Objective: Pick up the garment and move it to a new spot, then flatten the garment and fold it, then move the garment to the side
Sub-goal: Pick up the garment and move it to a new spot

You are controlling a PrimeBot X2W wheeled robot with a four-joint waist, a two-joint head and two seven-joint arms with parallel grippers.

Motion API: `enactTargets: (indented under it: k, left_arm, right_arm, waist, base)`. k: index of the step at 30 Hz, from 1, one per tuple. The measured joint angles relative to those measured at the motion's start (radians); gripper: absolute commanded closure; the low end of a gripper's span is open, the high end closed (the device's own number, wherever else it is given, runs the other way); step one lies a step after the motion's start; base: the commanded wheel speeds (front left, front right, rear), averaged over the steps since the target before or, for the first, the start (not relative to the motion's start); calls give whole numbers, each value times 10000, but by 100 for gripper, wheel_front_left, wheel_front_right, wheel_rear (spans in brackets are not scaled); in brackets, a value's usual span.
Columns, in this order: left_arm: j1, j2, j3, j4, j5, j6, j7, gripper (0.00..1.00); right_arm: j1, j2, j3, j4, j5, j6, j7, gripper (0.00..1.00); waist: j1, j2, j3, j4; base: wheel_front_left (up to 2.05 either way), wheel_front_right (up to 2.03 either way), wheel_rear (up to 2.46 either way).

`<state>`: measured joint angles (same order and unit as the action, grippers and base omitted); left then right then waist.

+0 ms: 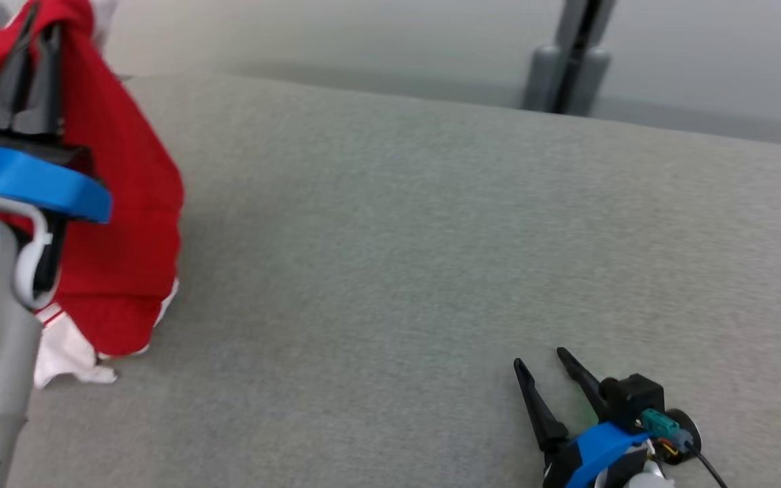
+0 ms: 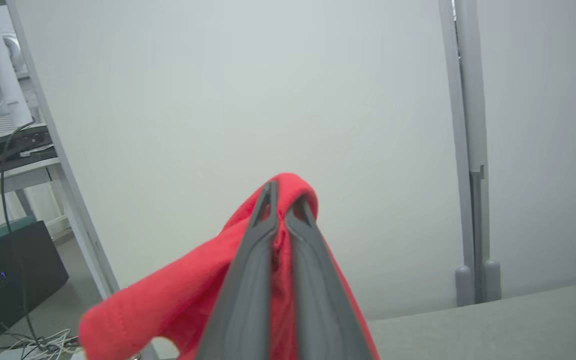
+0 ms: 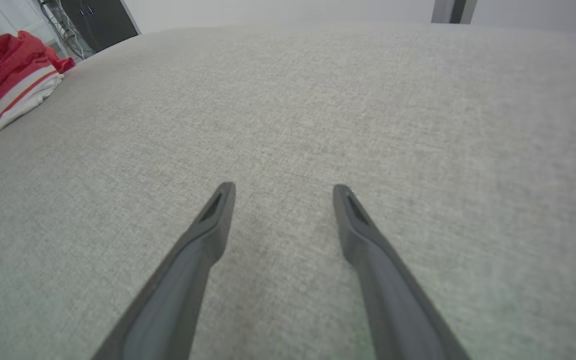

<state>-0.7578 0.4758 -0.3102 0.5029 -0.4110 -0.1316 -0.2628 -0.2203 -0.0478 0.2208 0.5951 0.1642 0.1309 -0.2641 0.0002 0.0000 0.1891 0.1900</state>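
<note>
The grey fabric-covered table [image 1: 431,237] spreads wide. At its left edge the red garment [image 1: 126,224] with white trim hangs from the left gripper [image 2: 283,192], whose 2 fingers are clamped on a fold; its hem hangs above the table. The right gripper [image 3: 283,187] sits low over the table, fingers spread, empty.

Head camera: high, facing forward and down onto the grey padded surface [image 1: 431,271]. Left wrist camera: raised, facing nearly level toward a pale wall [image 2: 268,100], with the surface's edge low in frame. Right wrist camera: low and close over the surface, looking along it. All three share the surface and the red garment [image 1: 126,237]. Head and left wrist also share the grey post [image 1: 570,61].
</note>
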Motion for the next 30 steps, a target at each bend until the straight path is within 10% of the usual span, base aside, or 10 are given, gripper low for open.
enactTargets:
  k: [14,21,22,24,30]
  left_arm:
    - [-170,-1965,-1787,-1793,-8,2,-2,100]
    - [2393,-2788,-1923,-1269,535,430,0,100]
    - [2923,-2847,-1873,-1074,616,537,0,83]
    - [3878,-2930,-1622,-650,721,746,-2,0]
    - [5568,-3007,-453,119,949,1070,0,0]
  right_arm:
    - [762,-17,-311,-253,136,-2,2,0]
    - [1007,-21,-485,-405,247,-2,0,0]
    - [1040,-19,-493,-408,276,-2,2,0]
    - [1050,-19,-497,-431,305,-2,0,0]
    - [1044,-19,-736,-662,127,-2,2,0]
  waist:
    - [-2,0,-874,-2707]
    - [-3,0,-1063,-3040]
    - [-2,0,-1060,-2991]
    - [-3,0,-1074,-2865]
    - [-3,0,-1206,-2414]
  base:
    - [0,0,0]
    - [0,0,0]
    - [0,0,0]
    - [0,0,0]
    - [0,0,0]
